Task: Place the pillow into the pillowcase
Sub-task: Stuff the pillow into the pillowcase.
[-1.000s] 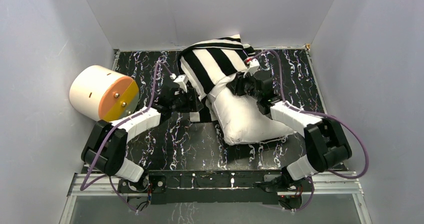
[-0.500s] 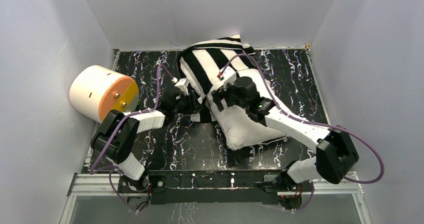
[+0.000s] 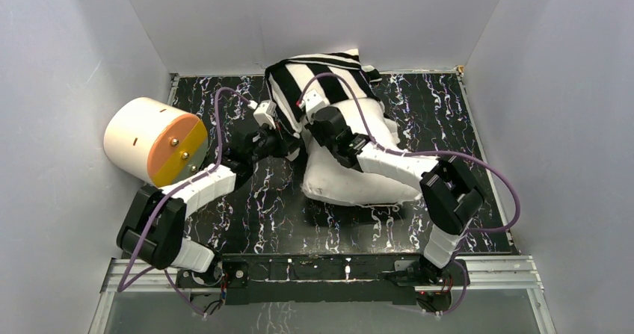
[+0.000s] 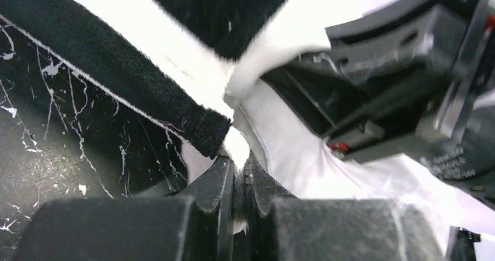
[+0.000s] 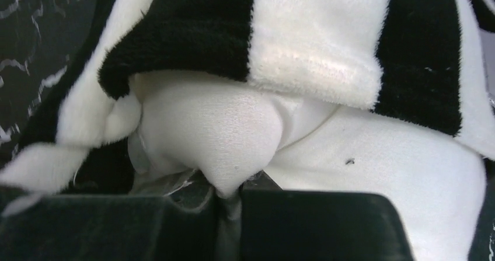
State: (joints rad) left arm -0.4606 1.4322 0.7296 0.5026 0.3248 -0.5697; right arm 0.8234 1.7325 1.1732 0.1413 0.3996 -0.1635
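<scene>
Marbled bench [image 3: 247,207] carries the pillow [image 3: 351,184], its far end inside the pillowcase [image 3: 351,61] ahead of both jaws; left jaws pinch its hem, right jaws pinch a pillow fold, and either thin grip may slip under pull.

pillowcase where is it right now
In the top view the pillowcase lies at the far middle of the table, pulled over the far end of the pillow, to the right of the orange-faced cylinder.
</scene>
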